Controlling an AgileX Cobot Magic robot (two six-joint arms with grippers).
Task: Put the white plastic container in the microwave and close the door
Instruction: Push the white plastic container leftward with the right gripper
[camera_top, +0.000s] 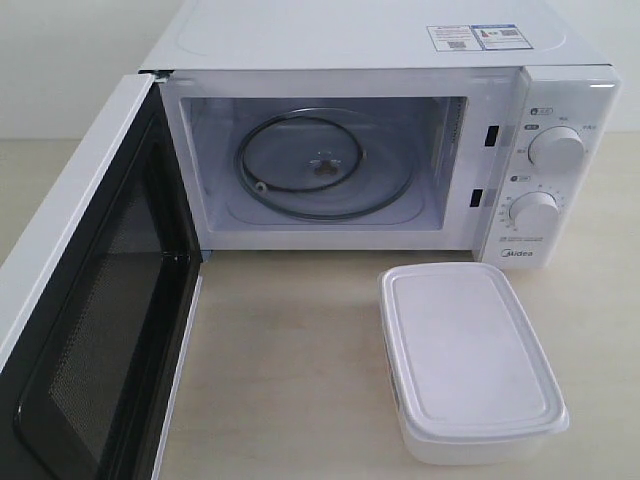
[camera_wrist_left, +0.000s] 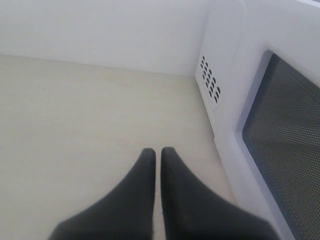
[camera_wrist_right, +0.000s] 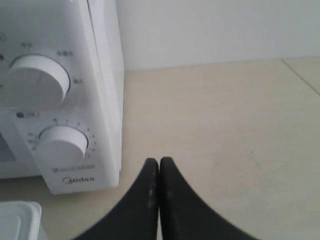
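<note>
Currently, exterior view: white plastic container (camera_top: 470, 360) sits on the desk (camera_top: 290, 370) before the microwave (camera_top: 350, 35), door (camera_top: 90, 330) standing wide for loading (turntable (camera_top: 300, 190) exposed). Left wrist view: left end effector (camera_wrist_left: 158, 152) pressed together, empty. Right wrist view: right end effector (camera_wrist_right: 159, 162) likewise.

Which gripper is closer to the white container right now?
Right. The right gripper sits beside the microwave on its dial side, with a corner of the white plastic container in its view. The left gripper is outside the open door, with no container in its view.

Left end effector (camera_wrist_left: 158, 152); right end effector (camera_wrist_right: 159, 161); closed
</note>
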